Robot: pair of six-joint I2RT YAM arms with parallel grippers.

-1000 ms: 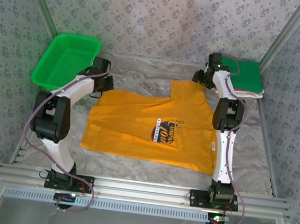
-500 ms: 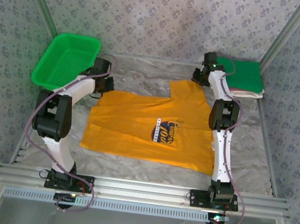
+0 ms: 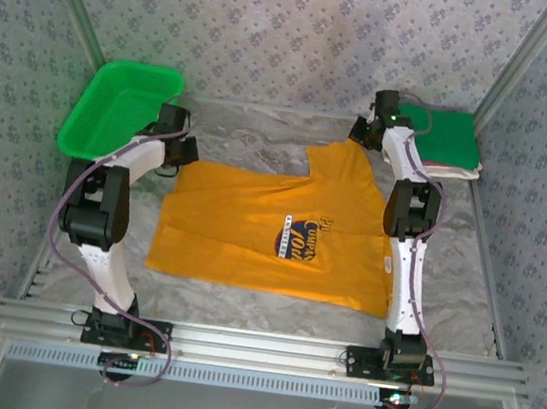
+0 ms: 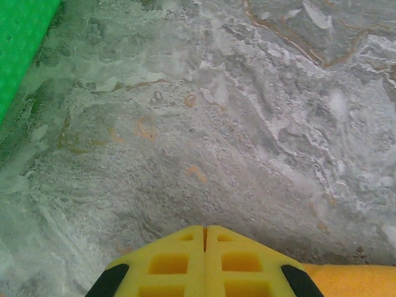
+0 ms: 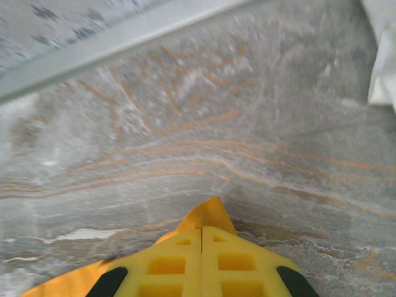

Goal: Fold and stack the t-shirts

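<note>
Overhead, an orange t-shirt [image 3: 250, 232] with a dark chest print lies flat in the middle of a marbled grey table [image 3: 250, 151], print side up. Its near side is already folded in, so by my judgement the folding is under way.

At two o'clock, in the far corner, sits a folded pile [image 3: 451, 137] of shirts with a green one on top and white cloth showing beneath. That looks like the stack this shirt is meant to join. At ten o'clock a green basket [image 3: 120, 109] rests tilted against the wall, out of the way.

Each arm reaches to a far corner of the orange shirt, most likely so that the two can lift that edge together and carry it toward six o'clock.

The right claw [image 5: 202, 238], at the shirt's one o'clock corner, is fully closed, and a tip of orange cloth pokes out past its yellow fingertips, so it has hold of the shirt.

The left claw [image 4: 205, 238], at the shirt's ten o'clock corner, is also fully closed. Orange cloth shows just beside it at four o'clock in its own camera, but I cannot tell whether any cloth is caught between the tips.
</note>
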